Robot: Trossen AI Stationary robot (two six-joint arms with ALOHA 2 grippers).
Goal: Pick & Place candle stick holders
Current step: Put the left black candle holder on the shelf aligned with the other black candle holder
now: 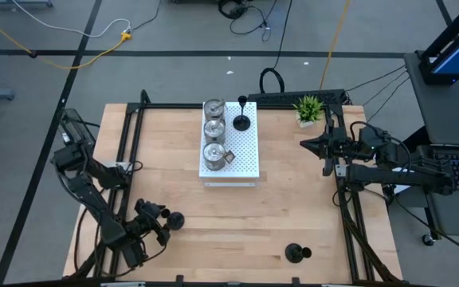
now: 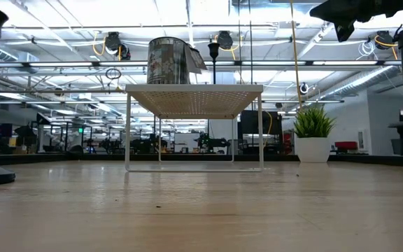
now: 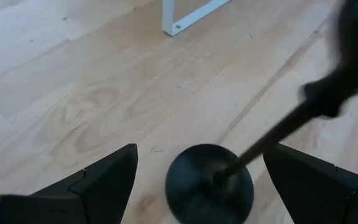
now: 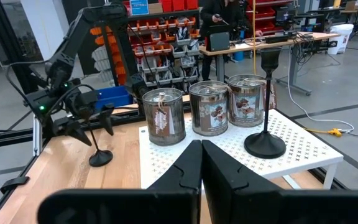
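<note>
A black candle stick holder point(image 3: 210, 185) stands on its round base on the table near the front left. My left gripper point(image 3: 202, 154) is open, slanting down toward it, one finger on each side of its stem, touching nothing. Across the table in the right wrist view, my left gripper point(image 4: 93, 122) stands around that holder point(image 4: 99, 155). A second black holder point(image 1: 296, 253) stands near the front edge. A third black holder point(image 1: 242, 113) and three silver tins point(image 1: 214, 127) stand on the white board point(image 1: 245, 155). My right gripper point(image 1: 307, 145) waits shut, above the table's right side.
A small green potted plant point(image 1: 308, 108) stands at the far right beside the board. The board is raised on thin white legs point(image 2: 127, 129). Black frame rails point(image 1: 349, 215) run along the table's left and right edges. Bare wood lies between the board and the front edge.
</note>
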